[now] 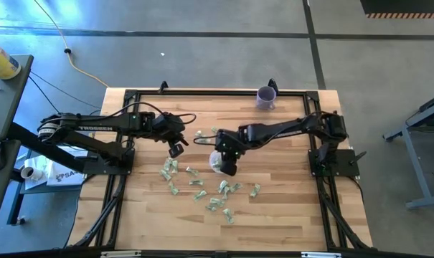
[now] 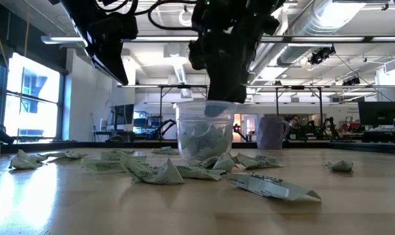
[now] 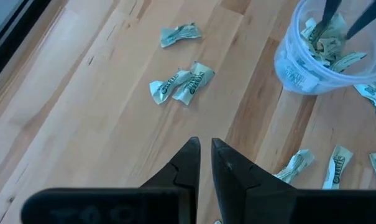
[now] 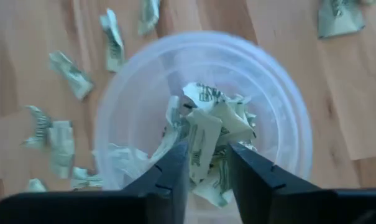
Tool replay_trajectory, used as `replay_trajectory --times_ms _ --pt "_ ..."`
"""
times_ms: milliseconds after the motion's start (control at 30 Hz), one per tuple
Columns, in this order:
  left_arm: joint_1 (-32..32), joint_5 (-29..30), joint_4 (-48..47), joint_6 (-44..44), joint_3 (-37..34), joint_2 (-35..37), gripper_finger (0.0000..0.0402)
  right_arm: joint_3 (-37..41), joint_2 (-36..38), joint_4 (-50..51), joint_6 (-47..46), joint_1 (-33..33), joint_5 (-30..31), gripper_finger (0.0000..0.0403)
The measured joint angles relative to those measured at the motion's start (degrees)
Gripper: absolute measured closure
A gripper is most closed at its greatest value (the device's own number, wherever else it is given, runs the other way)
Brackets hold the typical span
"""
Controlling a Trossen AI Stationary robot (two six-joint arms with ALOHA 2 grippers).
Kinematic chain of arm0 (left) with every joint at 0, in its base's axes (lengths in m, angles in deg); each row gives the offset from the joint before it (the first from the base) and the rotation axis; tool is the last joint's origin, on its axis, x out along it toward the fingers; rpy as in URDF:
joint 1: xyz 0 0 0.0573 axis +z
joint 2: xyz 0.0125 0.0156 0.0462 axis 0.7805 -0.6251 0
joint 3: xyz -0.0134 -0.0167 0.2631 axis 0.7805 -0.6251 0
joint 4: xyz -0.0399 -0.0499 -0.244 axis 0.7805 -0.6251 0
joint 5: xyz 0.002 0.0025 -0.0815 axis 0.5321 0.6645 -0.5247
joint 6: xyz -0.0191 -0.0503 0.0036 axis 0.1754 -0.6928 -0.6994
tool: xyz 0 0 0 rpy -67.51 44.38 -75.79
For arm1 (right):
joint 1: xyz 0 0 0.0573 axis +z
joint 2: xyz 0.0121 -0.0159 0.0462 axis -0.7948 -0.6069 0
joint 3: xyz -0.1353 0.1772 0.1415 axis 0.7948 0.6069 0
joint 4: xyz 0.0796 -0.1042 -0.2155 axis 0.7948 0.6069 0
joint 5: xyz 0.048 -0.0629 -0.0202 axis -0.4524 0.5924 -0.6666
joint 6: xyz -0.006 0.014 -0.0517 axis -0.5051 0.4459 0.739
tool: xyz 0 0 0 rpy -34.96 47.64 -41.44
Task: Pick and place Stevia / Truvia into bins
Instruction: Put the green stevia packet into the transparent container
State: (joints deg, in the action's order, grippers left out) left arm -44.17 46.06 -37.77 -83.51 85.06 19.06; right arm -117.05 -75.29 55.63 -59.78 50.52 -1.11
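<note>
The clear plastic cup stands upright mid-table, holding several crinkled green-and-white Stevia packets. More packets lie scattered flat on the wood around it. My right gripper hangs right above the cup's mouth, pointing down, partly open and closing, holding nothing. My left gripper hovers above the table to the cup's left, shut and holding nothing. My right gripper holds no packet between its two fingers, coming from above and pointing down. The packet seen between the fingers lies among the others in the cup.
A purple cup stands near the table's far edge. Black frame rails run along the table's sides. Bare wood lies toward the near edge and the near right corner.
</note>
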Motion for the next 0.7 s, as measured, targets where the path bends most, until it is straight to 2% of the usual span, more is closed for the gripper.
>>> replay_trajectory --times_ms 267,467,600,700 --pt "0.0 0.07 0.37 0.44 0.02 0.02 0.0328 0.02 -0.84 -0.66 -1.41 0.23 1.98 0.0358" --pt "0.0 0.17 0.63 0.44 0.02 0.02 0.0328 -2.16 -0.86 -0.82 -0.57 0.68 2.4 0.0363" --pt "0.0 0.17 1.09 0.44 0.02 0.02 0.0328 -4.47 -1.72 -0.43 1.31 0.93 4.73 0.0364" --pt "0.0 0.17 1.82 0.27 0.02 0.02 0.0328 -6.78 -2.35 -0.01 2.11 -0.57 9.01 0.0363"
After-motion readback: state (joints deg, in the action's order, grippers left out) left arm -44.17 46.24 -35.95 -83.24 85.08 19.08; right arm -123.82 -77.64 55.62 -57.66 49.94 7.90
